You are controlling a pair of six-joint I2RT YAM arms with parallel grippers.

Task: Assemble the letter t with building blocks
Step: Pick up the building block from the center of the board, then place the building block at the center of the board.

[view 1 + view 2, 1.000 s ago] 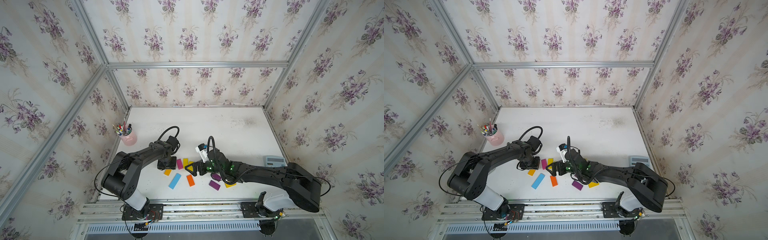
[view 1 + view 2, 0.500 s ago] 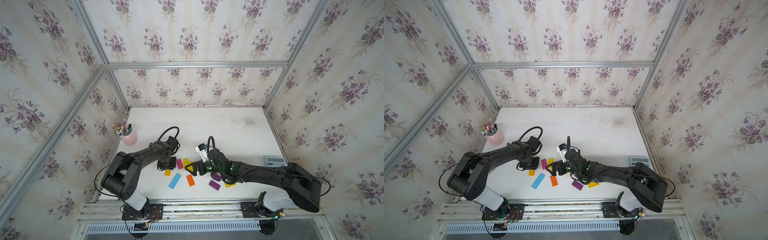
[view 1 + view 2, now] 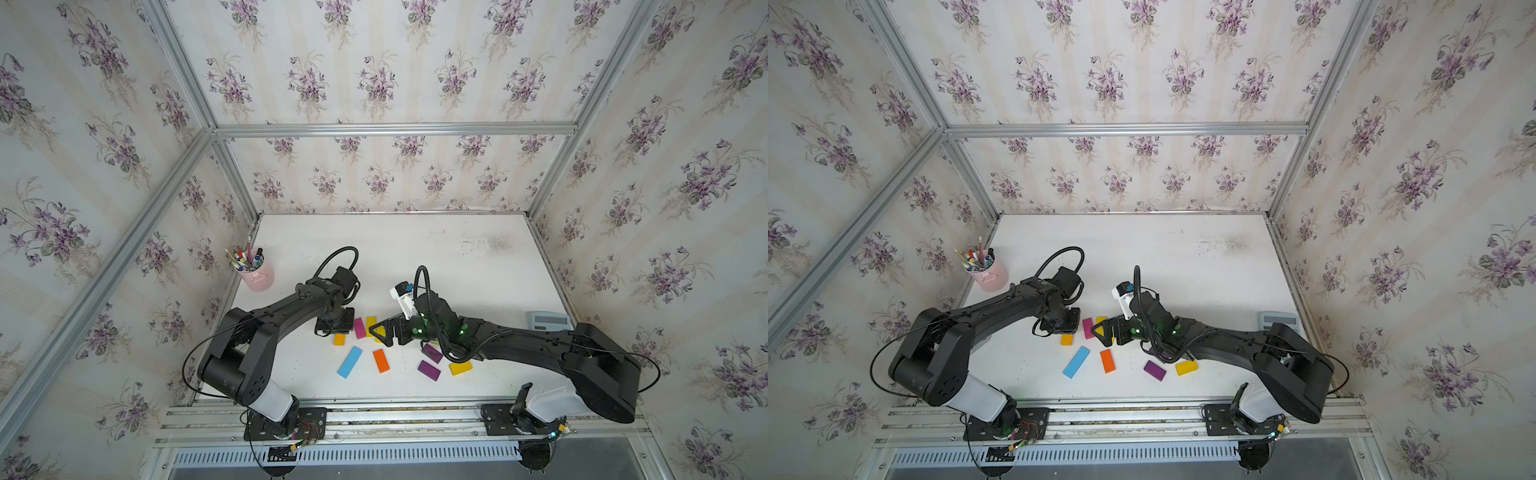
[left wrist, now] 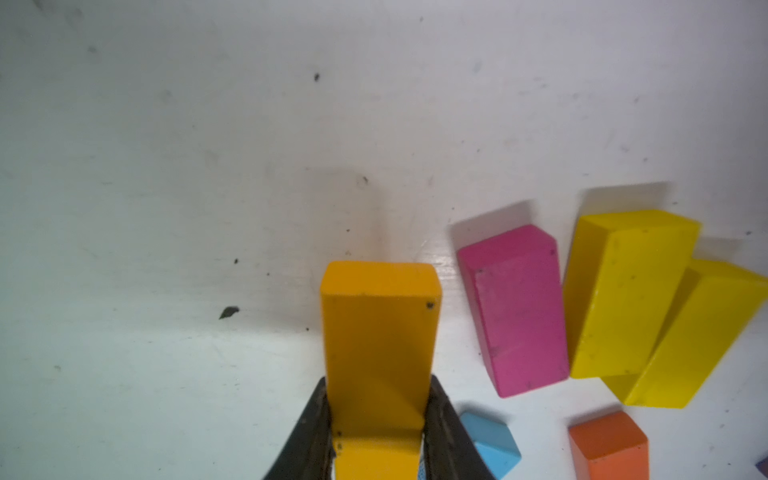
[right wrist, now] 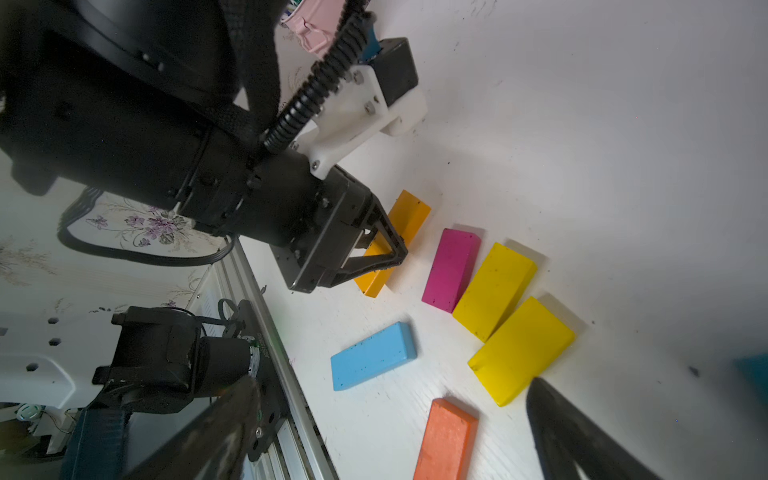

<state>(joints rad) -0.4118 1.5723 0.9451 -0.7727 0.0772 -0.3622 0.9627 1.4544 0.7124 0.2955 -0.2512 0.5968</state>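
Table (image 3: 415,257): left jaws grip block (image 4: 380,345); right jaws wide.

Both arms are matte black, built of thick boxy links and round joints. In both top views the left arm (image 3: 266,328) and right arm (image 3: 540,353) end in white shells (image 3: 270,401) low in the frame. Green lights (image 3: 420,330) dot the right arm at frame centre. Upper centre of the right wrist view, a ribbed black cable (image 5: 320,83) runs beside a white bracket (image 5: 353,120) with silver screws and a black camera (image 5: 395,70). The left gripper (image 5: 384,253) has black, hollow triangular fingers.
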